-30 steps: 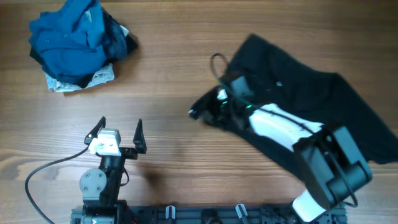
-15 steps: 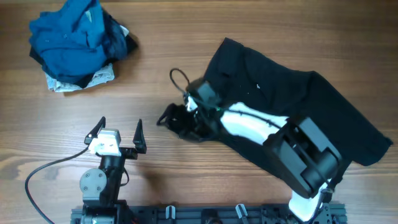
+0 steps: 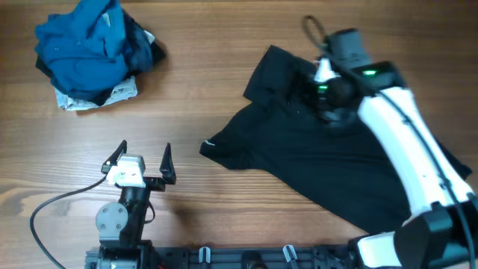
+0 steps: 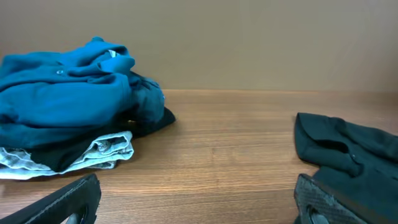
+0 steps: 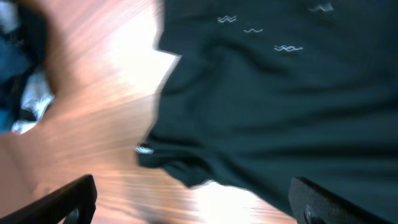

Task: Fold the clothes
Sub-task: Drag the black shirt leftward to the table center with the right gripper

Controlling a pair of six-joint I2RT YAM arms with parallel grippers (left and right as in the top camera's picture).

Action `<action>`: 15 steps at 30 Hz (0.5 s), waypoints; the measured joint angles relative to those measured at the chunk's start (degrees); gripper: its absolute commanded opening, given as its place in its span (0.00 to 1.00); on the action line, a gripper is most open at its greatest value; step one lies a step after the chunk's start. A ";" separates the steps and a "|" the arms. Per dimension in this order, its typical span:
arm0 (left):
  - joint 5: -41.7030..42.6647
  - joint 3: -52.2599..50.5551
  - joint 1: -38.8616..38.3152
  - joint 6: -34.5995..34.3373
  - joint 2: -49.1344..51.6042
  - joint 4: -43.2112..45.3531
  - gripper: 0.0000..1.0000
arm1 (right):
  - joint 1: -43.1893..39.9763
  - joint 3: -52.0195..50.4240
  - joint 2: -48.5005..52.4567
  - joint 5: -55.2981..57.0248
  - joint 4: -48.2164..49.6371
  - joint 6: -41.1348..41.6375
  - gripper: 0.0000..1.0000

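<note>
Tabletop (image 3: 224,82) carries black shirt (image 3: 314,161), rumpled, right of centre. Right gripper (image 3: 328,96) over its far part, jaws spread, empty; wrist view blurred, probably near collar. Left gripper (image 3: 144,149) parked well apart, jaws spread. Flatten first; pinch edge, not bulk.

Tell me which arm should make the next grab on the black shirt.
Right, most likely. The right gripper hovers open directly over the black shirt. The left gripper sits open back by its base, well apart from the shirt's nearest edge.
</note>
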 measured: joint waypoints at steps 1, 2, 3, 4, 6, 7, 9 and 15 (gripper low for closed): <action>0.00 0.00 0.00 0.00 0.00 0.00 1.00 | -2.47 0.00 -0.44 0.52 -2.47 -0.76 1.00; 0.00 0.00 0.00 0.00 0.00 0.00 1.00 | -4.81 0.02 -0.59 1.42 -4.92 -1.55 1.00; 0.02 -0.02 0.00 0.00 0.00 0.28 1.00 | -6.43 0.02 -0.63 2.43 -7.06 -1.92 1.00; 0.28 -0.04 0.00 0.00 0.00 0.81 1.00 | -8.24 0.00 -0.63 3.96 -9.42 -1.99 1.00; 2.51 -0.13 0.00 -0.04 0.00 3.48 1.00 | -10.43 0.00 -0.66 7.76 -12.98 -1.42 1.00; 3.85 -0.13 0.00 -0.04 -0.02 4.87 1.00 | -11.23 0.00 -0.66 9.68 -14.36 -0.57 1.00; 7.74 -0.13 0.00 -0.02 -0.02 9.29 1.00 | -12.00 0.00 -0.66 13.27 -17.03 1.97 1.00; 19.19 -0.13 0.00 -2.97 0.00 13.16 1.00 | -12.09 0.00 -0.74 17.49 -20.31 6.01 1.00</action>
